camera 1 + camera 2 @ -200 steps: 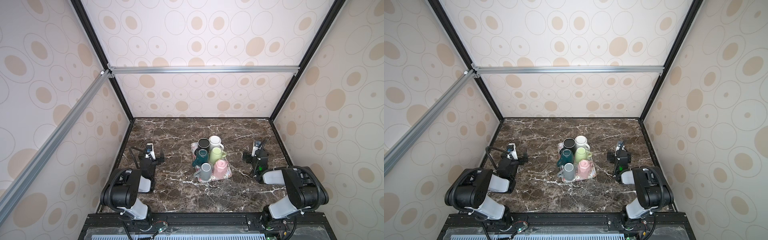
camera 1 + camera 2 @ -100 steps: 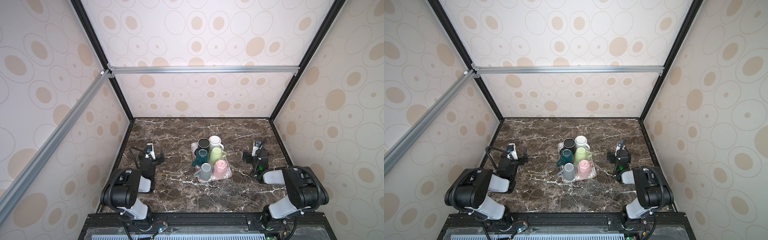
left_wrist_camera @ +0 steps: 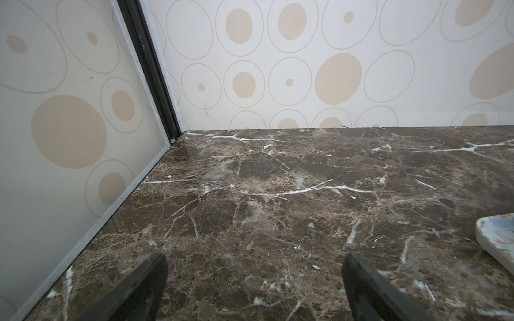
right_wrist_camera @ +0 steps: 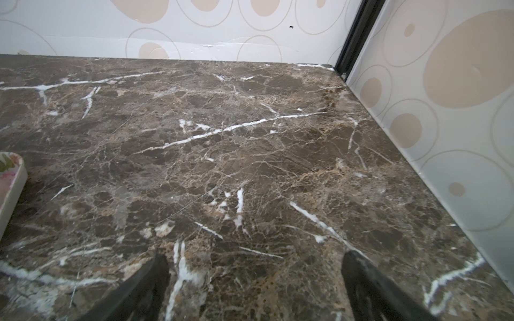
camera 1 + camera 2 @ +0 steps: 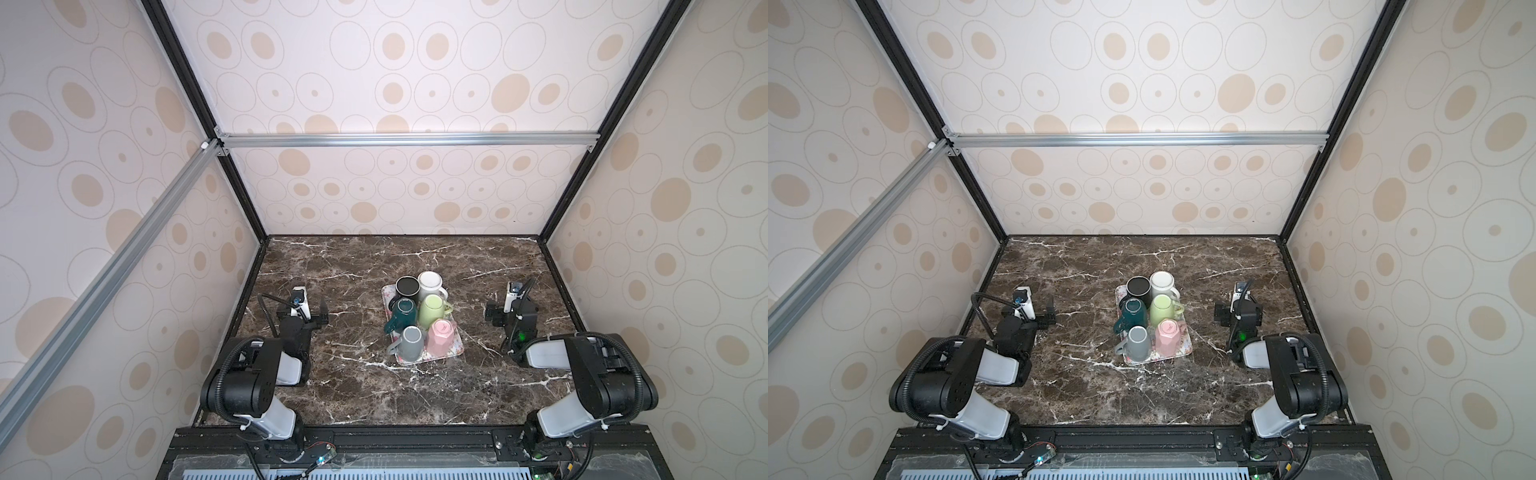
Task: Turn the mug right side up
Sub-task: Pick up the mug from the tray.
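No movement since a second ago. Left gripper (image 3: 254,278) and right gripper (image 4: 254,273) wide open, empty, parked either side of tray (image 5: 444,358). Mugs (image 5: 434,309) apparently bottom-up on tray, untouched. Probably pre-approach; next needs a reach and side grasp on one mug.

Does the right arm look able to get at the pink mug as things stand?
Probably yes: the pink mug stands at the tray's near corner on the right gripper's side, with bare marble between them and the jaws open.

Tray (image 5: 1186,348) w/ six mugs (image 5: 1138,341) sits mid-table (image 5: 1142,257), btwn left gripper (image 5: 1047,316) & right gripper (image 5: 1222,312), both apart from it.
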Robot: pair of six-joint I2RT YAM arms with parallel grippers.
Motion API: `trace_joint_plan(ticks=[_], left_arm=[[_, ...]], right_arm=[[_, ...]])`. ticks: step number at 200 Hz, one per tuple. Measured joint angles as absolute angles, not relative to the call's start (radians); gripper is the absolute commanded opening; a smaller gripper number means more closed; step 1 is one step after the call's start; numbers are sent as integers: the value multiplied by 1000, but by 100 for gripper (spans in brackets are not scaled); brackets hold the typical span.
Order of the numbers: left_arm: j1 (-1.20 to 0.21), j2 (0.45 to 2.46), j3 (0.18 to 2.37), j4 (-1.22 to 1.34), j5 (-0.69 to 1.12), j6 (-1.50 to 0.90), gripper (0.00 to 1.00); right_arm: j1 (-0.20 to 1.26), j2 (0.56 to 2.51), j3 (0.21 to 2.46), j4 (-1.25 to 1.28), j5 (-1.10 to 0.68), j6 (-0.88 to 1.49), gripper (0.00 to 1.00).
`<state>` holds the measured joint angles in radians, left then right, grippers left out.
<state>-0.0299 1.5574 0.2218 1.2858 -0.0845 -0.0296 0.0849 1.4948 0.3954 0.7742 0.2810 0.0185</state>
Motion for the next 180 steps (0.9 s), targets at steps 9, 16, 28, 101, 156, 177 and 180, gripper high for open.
trace_joint_plan(ticks=[9, 16, 28, 101, 156, 177, 180], left_arm=[[-32, 1551, 223, 1279, -97, -29, 98], [-38, 1546, 226, 1270, -108, -29, 98], [-49, 1530, 234, 1242, -138, -28, 98], [-216, 1382, 366, 960, -375, -7, 98], [-448, 1271, 505, 664, -462, -47, 98], [-527, 1268, 570, 530, -451, -99, 98], [-538, 1267, 575, 514, -445, -107, 98]], right_arm=[[85, 1458, 399, 746, 293, 22, 100], [85, 1433, 409, 721, 302, 23, 100], [85, 1404, 441, 662, 323, 36, 100], [86, 1288, 605, 263, 331, 165, 100], [86, 1208, 728, -67, 184, 262, 100], [86, 1148, 731, -176, 89, 284, 100], [86, 1137, 731, -195, 76, 286, 100]])
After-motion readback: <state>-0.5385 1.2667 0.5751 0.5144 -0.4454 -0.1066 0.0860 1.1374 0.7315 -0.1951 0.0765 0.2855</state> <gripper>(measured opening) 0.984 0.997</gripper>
